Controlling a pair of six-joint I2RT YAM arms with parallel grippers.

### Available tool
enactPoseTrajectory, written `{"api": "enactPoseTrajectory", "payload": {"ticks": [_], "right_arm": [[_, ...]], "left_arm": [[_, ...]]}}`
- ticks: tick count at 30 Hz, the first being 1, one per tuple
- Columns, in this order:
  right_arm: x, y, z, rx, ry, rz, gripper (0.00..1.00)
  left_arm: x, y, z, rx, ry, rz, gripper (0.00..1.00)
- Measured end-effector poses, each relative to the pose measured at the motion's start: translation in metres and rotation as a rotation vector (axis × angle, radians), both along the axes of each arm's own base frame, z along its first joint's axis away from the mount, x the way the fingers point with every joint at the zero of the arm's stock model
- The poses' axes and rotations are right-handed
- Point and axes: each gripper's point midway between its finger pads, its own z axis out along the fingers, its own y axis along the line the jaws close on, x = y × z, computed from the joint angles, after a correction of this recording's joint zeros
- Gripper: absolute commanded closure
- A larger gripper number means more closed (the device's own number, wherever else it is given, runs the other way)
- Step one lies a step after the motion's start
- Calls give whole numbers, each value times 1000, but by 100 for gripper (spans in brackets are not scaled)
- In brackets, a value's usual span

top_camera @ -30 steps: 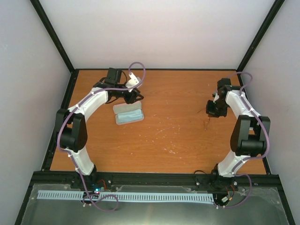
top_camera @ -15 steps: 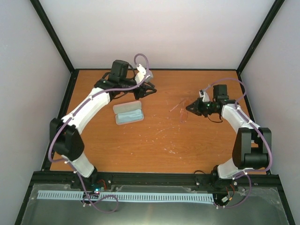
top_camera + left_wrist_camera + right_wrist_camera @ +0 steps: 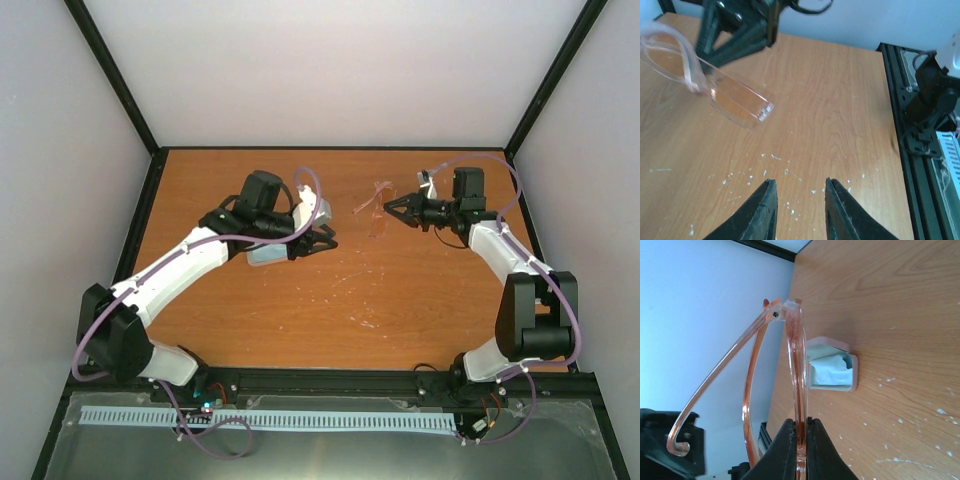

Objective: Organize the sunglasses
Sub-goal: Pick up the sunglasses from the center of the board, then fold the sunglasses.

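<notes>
The sunglasses [image 3: 374, 208] are translucent orange-pink and hang in the air above the back middle of the table. My right gripper [image 3: 392, 208] is shut on their frame; in the right wrist view the frame [image 3: 799, 390] runs up from between my closed fingers [image 3: 800, 432]. In the left wrist view the sunglasses [image 3: 715, 90] show at upper left. My left gripper [image 3: 328, 238] is open and empty, its fingertips [image 3: 797, 186] over bare wood. The pink case [image 3: 262, 256] with pale blue lining lies open on the table, mostly hidden under my left wrist; the right wrist view shows it [image 3: 832, 371].
A light blue cloth [image 3: 832, 371] fills the open case. Small white flecks [image 3: 345, 275] dot the wooden table [image 3: 400, 300]. Black frame rails [image 3: 330, 380] run along the near edge, and white walls enclose the back and sides.
My right gripper has lifted the sunglasses up and toward the back middle. My left arm has swung right and forward, now covering most of the case.
</notes>
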Motion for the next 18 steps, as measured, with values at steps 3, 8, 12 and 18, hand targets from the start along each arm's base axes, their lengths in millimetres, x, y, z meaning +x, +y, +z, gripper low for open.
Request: {"api": "enactPoseTrajectory", "payload": {"ticks": [3, 8, 12, 18], "right_arm": [[0, 6, 8, 31, -11, 19, 97], [-10, 26, 19, 47, -31, 95, 97], [-20, 40, 19, 45, -25, 143, 97], [-24, 44, 19, 48, -17, 158, 97]], "left_arm": [[-11, 2, -13, 17, 9, -12, 66], [-6, -2, -17, 20, -16, -5, 65], [4, -6, -1, -5, -77, 6, 63], [14, -14, 2, -25, -105, 7, 60]]}}
